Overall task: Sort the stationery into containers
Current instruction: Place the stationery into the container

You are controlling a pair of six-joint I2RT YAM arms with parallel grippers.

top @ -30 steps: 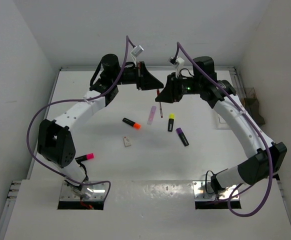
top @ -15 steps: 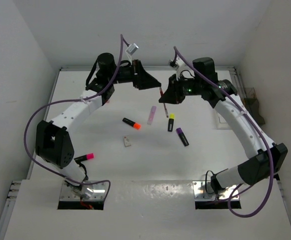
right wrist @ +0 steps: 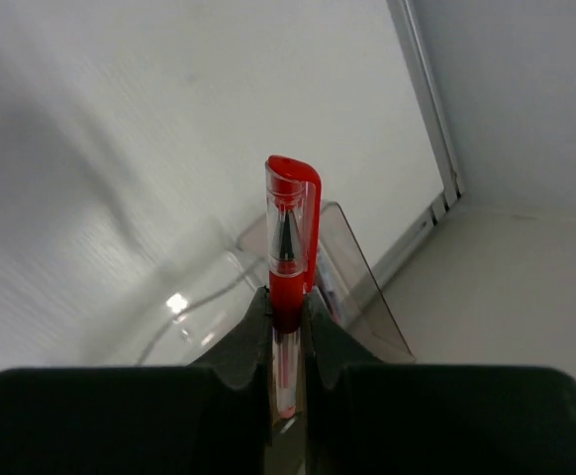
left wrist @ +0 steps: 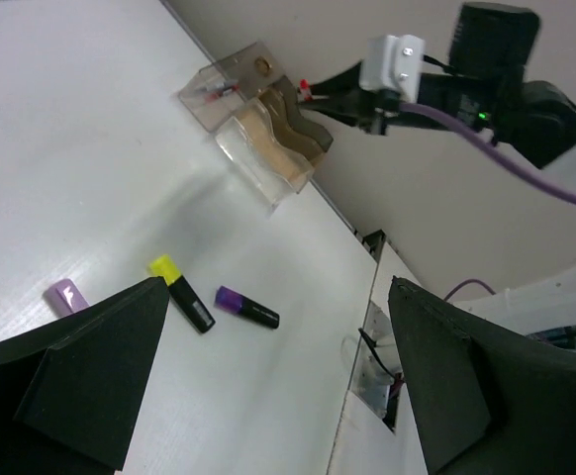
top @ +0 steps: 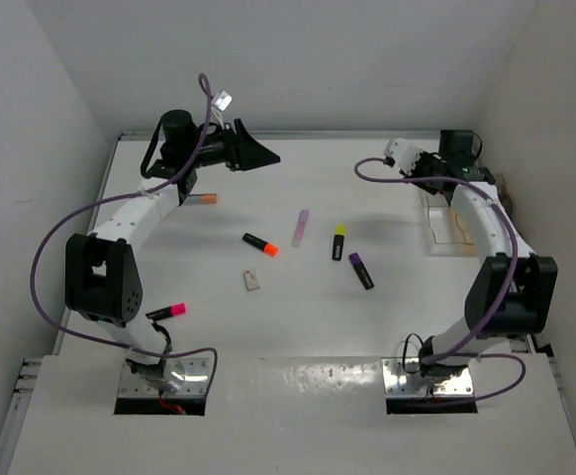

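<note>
Right gripper [right wrist: 286,317] clenches a red pen [right wrist: 291,228] at the far right of the white table [top: 288,322], jaws pressed tight on the barrel just below the cap. The capped end points away from the wrist, above a clear tray [top: 444,236] that sits by the table's right edge. Seen from the left wrist, a second clear box [left wrist: 231,87] stands just beside the tray on its far side, with what looks like a thin red and white pen inside.

The left gripper [top: 266,156] hangs over the far left of the table, released, its jaws spread wide with nothing between them.

Loose in the middle of the table lie an orange-capped highlighter [top: 260,243], a lilac marker [top: 300,228], a yellow-capped highlighter [top: 338,241] and a purple-capped highlighter [top: 360,270], all apart from one another. A small white eraser [top: 253,281] lies just nearer than the orange one. A pink-capped highlighter [top: 169,311] rests at the near left beside the left arm, and an orange-tipped piece [top: 202,199], too small to identify, lies at the far left by that arm
</note>
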